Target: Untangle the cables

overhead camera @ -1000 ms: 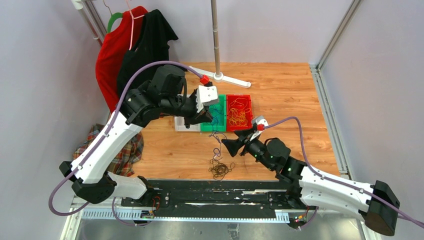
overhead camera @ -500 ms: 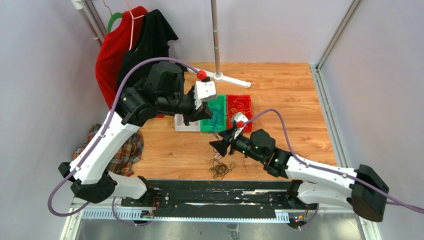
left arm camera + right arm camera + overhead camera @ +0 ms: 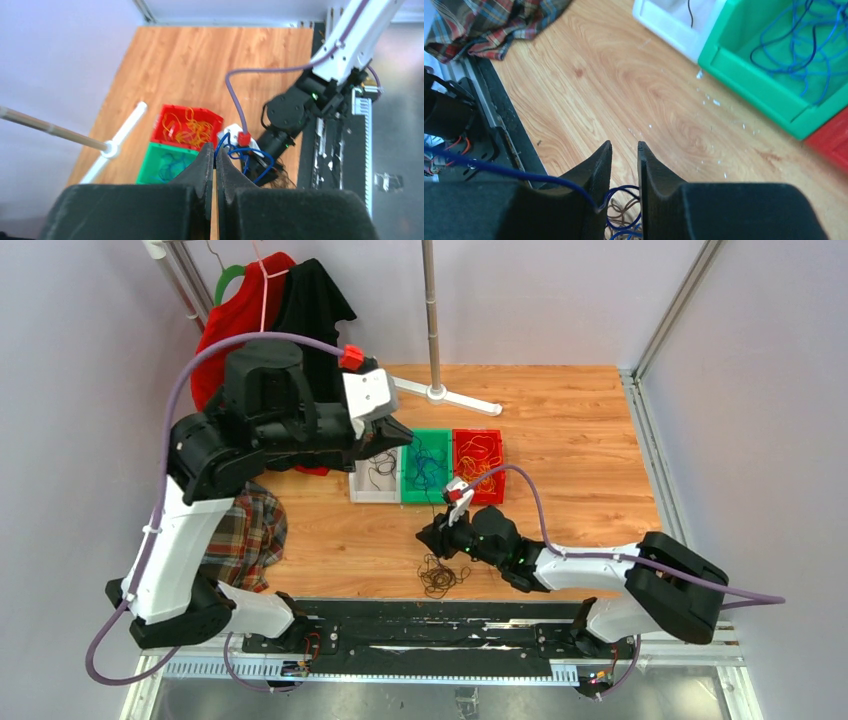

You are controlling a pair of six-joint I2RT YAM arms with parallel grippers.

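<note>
A dark tangle of cables (image 3: 440, 578) lies on the wooden table near the front edge. My left gripper (image 3: 405, 432) is raised above the bins and shut on a blue cable (image 3: 256, 152), which loops out from its tips (image 3: 215, 150) down toward the right arm. My right gripper (image 3: 425, 537) hovers low just behind the tangle. Its jaws (image 3: 624, 143) stand a narrow gap apart, with a loop of the blue cable (image 3: 628, 191) between them and one strand draped over the left finger (image 3: 594, 175). Brownish cables (image 3: 620, 214) show below that loop.
Three bins stand in a row behind the tangle: white (image 3: 372, 485) with black wire, green (image 3: 410, 495) with blue cables, red (image 3: 497, 490) with yellow-orange ones. A plaid cloth (image 3: 240, 535) lies at the left. A white stand base (image 3: 450, 397) and hanging clothes (image 3: 250, 330) are at the back.
The left arm has risen, drawing the blue cable up from the green bin. The right arm has reached left toward the tangle, its jaws narrowing.
</note>
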